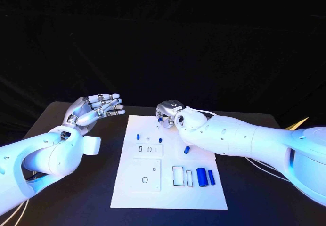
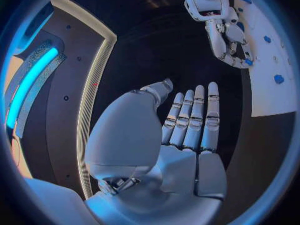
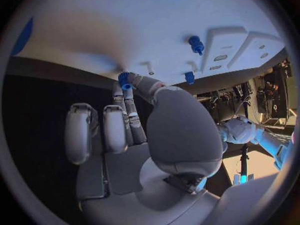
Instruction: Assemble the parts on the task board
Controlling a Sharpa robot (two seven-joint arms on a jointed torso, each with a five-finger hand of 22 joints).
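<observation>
The white task board [image 1: 170, 188] lies in the middle of the black table. My right hand [image 1: 170, 112] is at the board's far edge and pinches a small blue part [image 3: 125, 79] between thumb and a finger, just above the board [image 3: 144, 30]. The left wrist view shows that hand [image 2: 222, 32] with the blue part [image 2: 249, 62] at its fingertips. My left hand [image 1: 98, 109] hovers over the table left of the board, fingers [image 2: 194, 115] straight and apart, holding nothing. Small blue pegs [image 1: 138, 137] [image 1: 160, 140] [image 1: 187, 150] stand on the board, and two blue cylinders [image 1: 201, 176] [image 1: 211, 177] lie near its right side.
Raised white blocks [image 1: 150, 149] [image 1: 146, 174] and rectangular slots [image 1: 178, 175] sit in the board's middle. Cables [image 1: 261, 167] run over the table to the right of the board. A white piece of my left arm [image 1: 92, 145] hangs close to the board's left edge.
</observation>
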